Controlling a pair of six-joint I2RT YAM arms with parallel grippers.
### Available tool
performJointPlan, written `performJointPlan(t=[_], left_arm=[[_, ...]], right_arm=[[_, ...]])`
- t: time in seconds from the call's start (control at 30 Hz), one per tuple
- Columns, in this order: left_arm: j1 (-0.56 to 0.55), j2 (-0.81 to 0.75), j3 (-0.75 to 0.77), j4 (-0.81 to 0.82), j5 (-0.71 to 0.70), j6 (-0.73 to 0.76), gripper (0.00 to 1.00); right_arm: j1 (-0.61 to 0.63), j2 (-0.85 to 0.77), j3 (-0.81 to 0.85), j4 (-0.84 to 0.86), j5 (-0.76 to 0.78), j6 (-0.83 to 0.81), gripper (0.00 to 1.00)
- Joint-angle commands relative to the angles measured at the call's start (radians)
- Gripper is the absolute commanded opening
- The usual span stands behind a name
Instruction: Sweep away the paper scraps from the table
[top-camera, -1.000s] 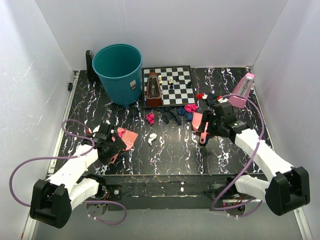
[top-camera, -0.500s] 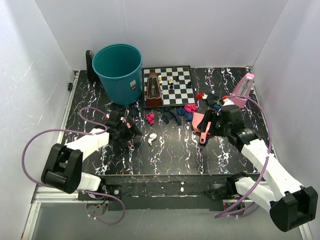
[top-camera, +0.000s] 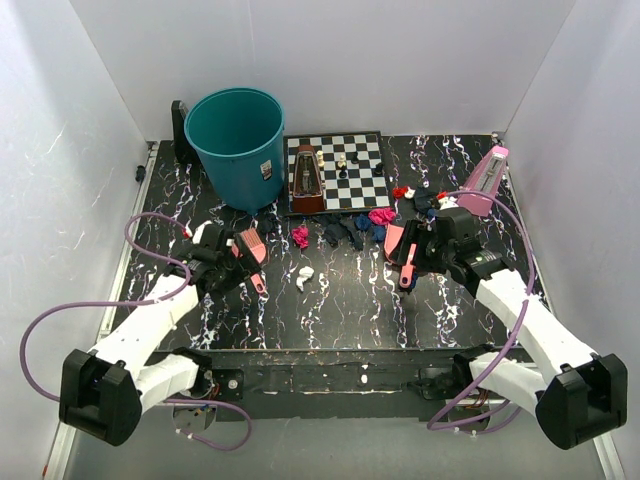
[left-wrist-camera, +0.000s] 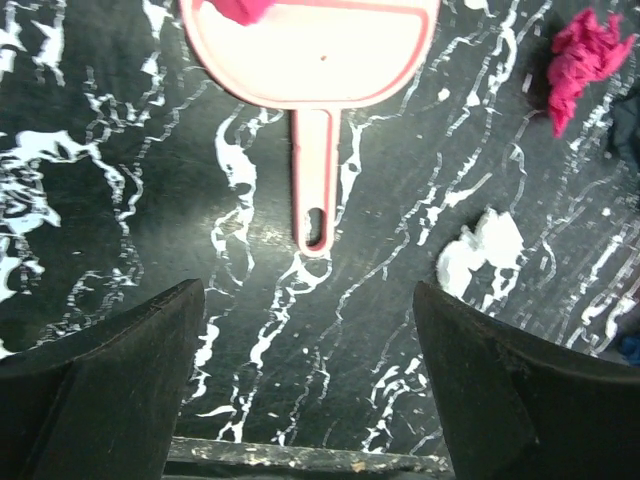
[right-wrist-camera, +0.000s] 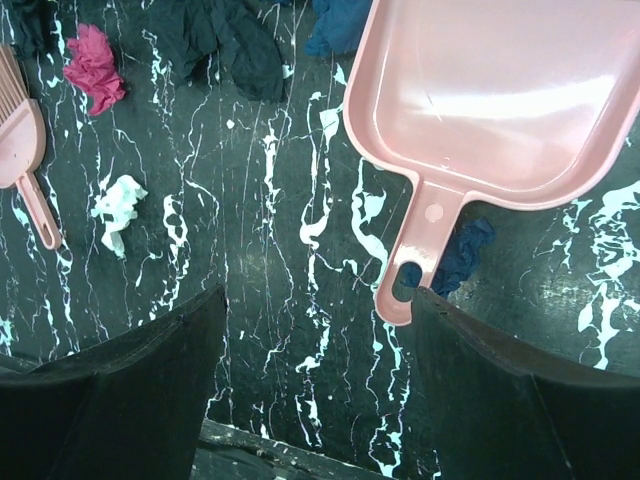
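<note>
Paper scraps lie mid-table: a magenta wad (top-camera: 300, 236), a white wad (top-camera: 305, 275), dark blue ones (top-camera: 345, 232), and magenta (top-camera: 381, 214) and red (top-camera: 400, 191) ones farther right. The magenta wad (left-wrist-camera: 585, 60) and the white wad (left-wrist-camera: 480, 250) also show in the left wrist view. My left gripper (top-camera: 228, 262) (left-wrist-camera: 308, 300) is open and empty, just short of the handle of a pink brush (left-wrist-camera: 312, 190). My right gripper (top-camera: 425, 255) (right-wrist-camera: 320, 300) is open and empty, by the handle of a pink dustpan (right-wrist-camera: 500, 90). A dark blue scrap (right-wrist-camera: 465, 255) lies under that handle.
A teal bucket (top-camera: 238, 130) stands at the back left, with a black object (top-camera: 180, 125) behind it. A chessboard (top-camera: 340, 172) carries chess pieces and a brown metronome (top-camera: 306, 180). A pink metronome (top-camera: 485, 180) stands at the back right. White walls enclose the table (top-camera: 350, 310).
My left arm has swung forward and to the right, then drawn back a little. The pink brush now lies slightly farther from the near edge. The right arm has barely moved.
</note>
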Motion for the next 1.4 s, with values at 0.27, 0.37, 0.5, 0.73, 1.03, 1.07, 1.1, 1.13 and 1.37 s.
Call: performJointPlan(t=[0.27,0.37,0.5,0.73,1.03,1.07,1.1,1.13,1.37], left_arm=[[-0.021,0.194,0.033,0.04,-0.156,-0.025,0.63],[-0.055,0.287,0.082,0.057,-0.2,-0.028,0.67],[-0.099,0.373,0.127,0.095,-0.223,-0.016,0.7],[-0.113,0.452,0.135,0.1,-0.303,-0.037,0.5],[-0.116,0.527,0.118,0.164,-0.279,-0.016,0.14],[-0.119,0.524,0.121,0.169,-0.277,0.0,0.09],[-0.124,0.515,0.122,0.167,-0.286,0.01,0.09],[-0.126,0.493,0.122,0.163,-0.291,0.024,0.1],[-0.126,0.291,0.141,0.138,-0.043,0.138,0.15]], right_arm=[[0.005,0.0,0.018,0.033,-0.028,-0.009,0.79],[0.005,-0.005,0.019,0.027,-0.02,-0.017,0.79],[0.005,-0.002,0.031,0.002,-0.011,-0.028,0.78],[0.005,-0.008,0.035,-0.007,-0.008,-0.035,0.78],[0.005,-0.042,0.005,0.048,-0.041,-0.008,0.76],[0.005,-0.04,0.008,0.045,-0.047,-0.009,0.76],[0.005,-0.034,0.013,0.041,-0.049,-0.008,0.76],[0.005,-0.031,0.018,0.036,-0.047,-0.009,0.75],[0.005,-0.022,0.015,0.042,-0.032,-0.006,0.75]])
